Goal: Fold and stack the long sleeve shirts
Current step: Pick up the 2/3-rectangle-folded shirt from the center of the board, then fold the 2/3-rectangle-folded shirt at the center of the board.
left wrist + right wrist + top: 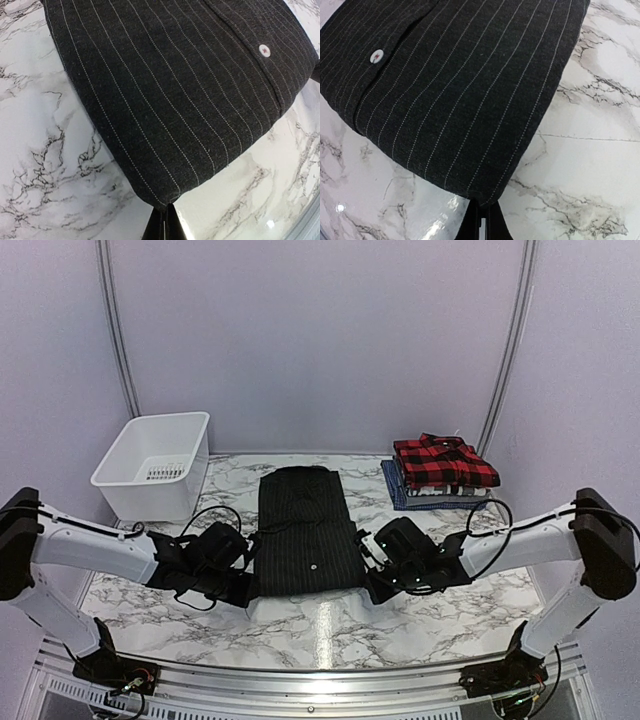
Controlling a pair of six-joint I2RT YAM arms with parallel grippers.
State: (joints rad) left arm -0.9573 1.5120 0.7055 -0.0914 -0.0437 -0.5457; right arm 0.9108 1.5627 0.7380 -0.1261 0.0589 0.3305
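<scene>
Your pinstriped shirt [305,535] lies flat on the counter [330,625], right of the bin [150,465], long axis front-to-back, collar far. Your left fingers [156,231] and right fingers [471,227] each clench a near corner.

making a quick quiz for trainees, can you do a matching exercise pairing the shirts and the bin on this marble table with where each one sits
Things
1. black pinstriped button-up cloth shirt
2. white plastic bin
3. red-and-black plaid cloth shirt
4. blue checked cloth shirt

Places
a. bottom of the stack, far right
b. far left, standing alone
c. laid flat in the centre, between the two arms
d. top of the stack, far right

Pairs: 1-c, 2-b, 3-d, 4-a
</scene>
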